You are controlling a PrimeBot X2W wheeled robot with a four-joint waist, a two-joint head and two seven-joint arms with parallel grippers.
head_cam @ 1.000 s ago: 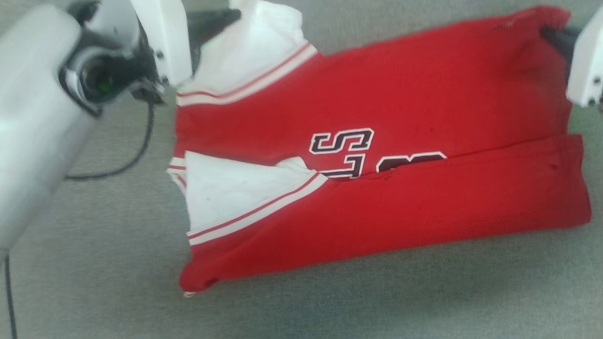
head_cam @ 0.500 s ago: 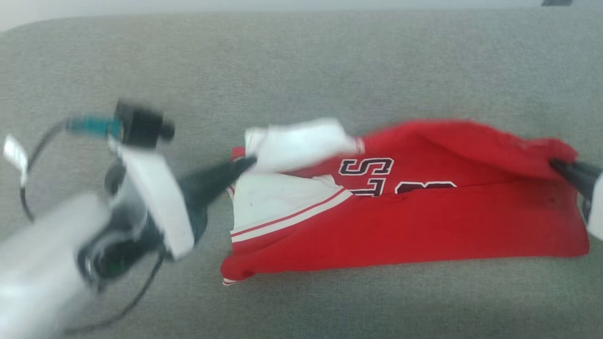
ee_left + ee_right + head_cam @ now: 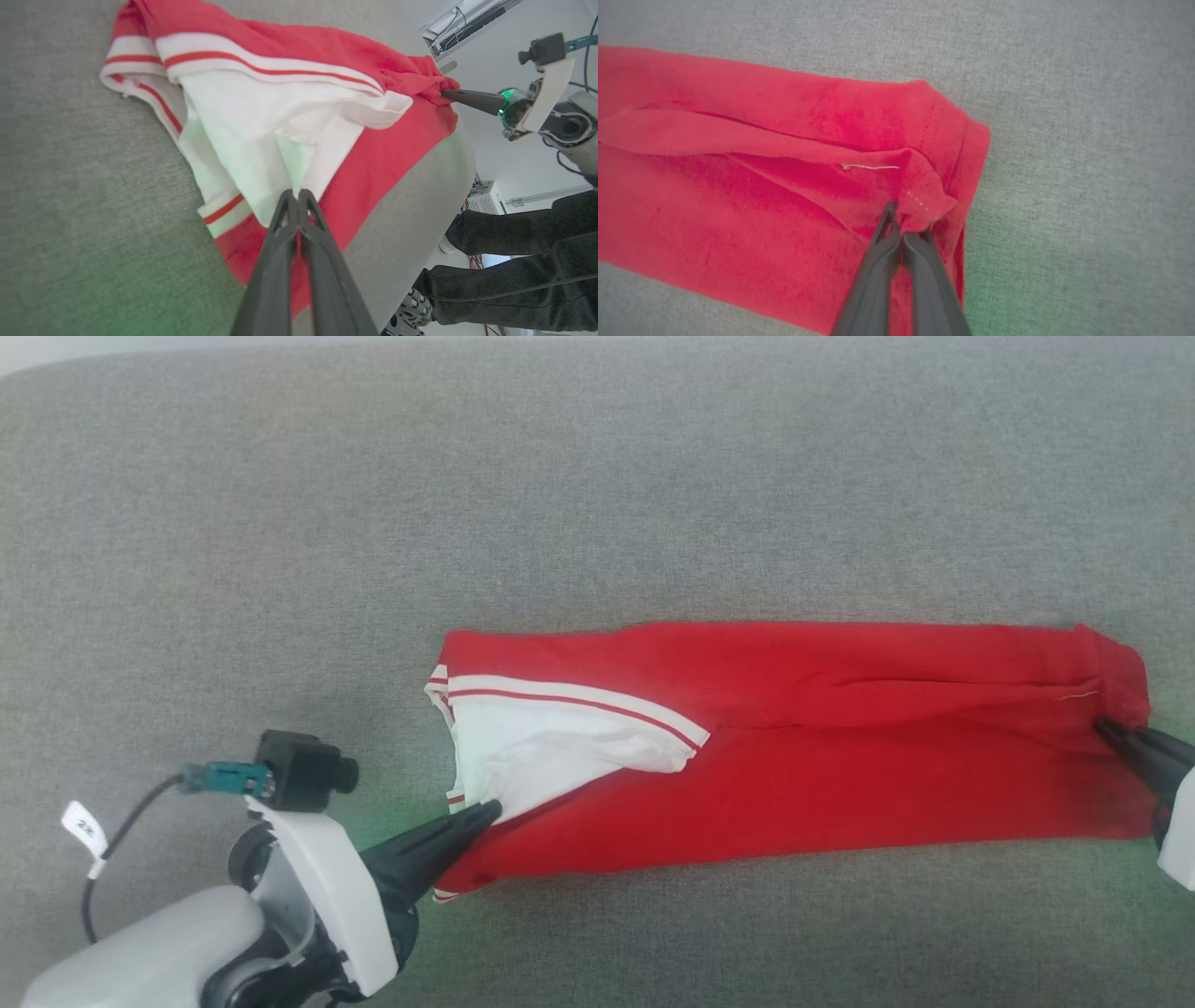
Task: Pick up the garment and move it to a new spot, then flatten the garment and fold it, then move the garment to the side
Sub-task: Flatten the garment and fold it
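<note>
Left hand [image 3: 492, 810]; right hand [image 3: 1107, 726] (pinching garment [image 3: 840, 784])

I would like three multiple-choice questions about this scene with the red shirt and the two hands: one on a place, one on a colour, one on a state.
1. Where does the left hand grip the garment?
A. at the plain red end
B. at the end with the sleeve
C. in the middle

2. What colour is the sleeve?
A. white
B. blue
C. black

3. How does the garment lie on the grey surface?
A. spread open, lettering showing
B. crumpled in a heap
C. folded into a long narrow strip

Answers:
1 B: the hand pinches the white cloth.
2 A: the sleeve is white, edged with a red-and-white band.
3 C: a fold runs along its length, and the right hand pinches the other end.
</note>
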